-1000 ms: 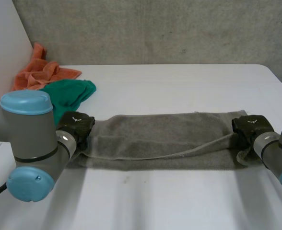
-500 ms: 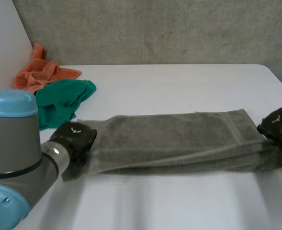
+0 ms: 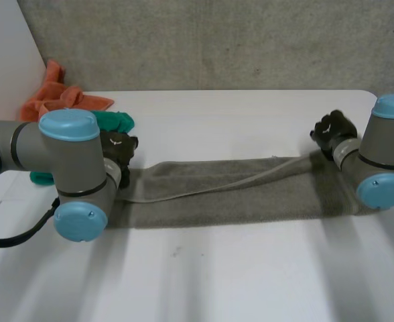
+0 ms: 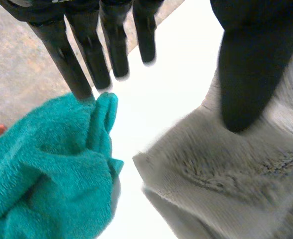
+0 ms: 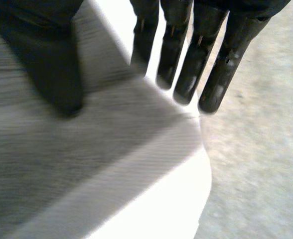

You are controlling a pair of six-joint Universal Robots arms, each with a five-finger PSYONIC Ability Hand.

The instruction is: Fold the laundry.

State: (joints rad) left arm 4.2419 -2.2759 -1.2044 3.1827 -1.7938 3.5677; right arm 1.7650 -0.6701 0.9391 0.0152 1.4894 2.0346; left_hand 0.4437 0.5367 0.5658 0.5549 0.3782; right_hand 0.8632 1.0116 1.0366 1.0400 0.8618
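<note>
1. Left hand (image 4: 109, 45) is open: fingers straight, thumb apart over the near corner of the grey towel (image 3: 237, 191), and nothing is pinched.
2. Right hand (image 5: 47, 55) is open too, with straight fingers at the towel's far end and the thumb over the cloth, holding nothing.
3. The towel lies as a long band across the white table (image 3: 250, 268), one of my hands at each end. I reckon that sets me up to bring the short ends together.
4. One pale hem runs slantwise along the top layer, so the lengthwise fold looks a bit untidy to me.
5. Watch the green cloth (image 4: 47, 169)! It's right at my left fingertips, just beside the towel corner, and easy to snag.
6. The orange cloth (image 3: 56, 100) waits behind it, near the wall.
</note>
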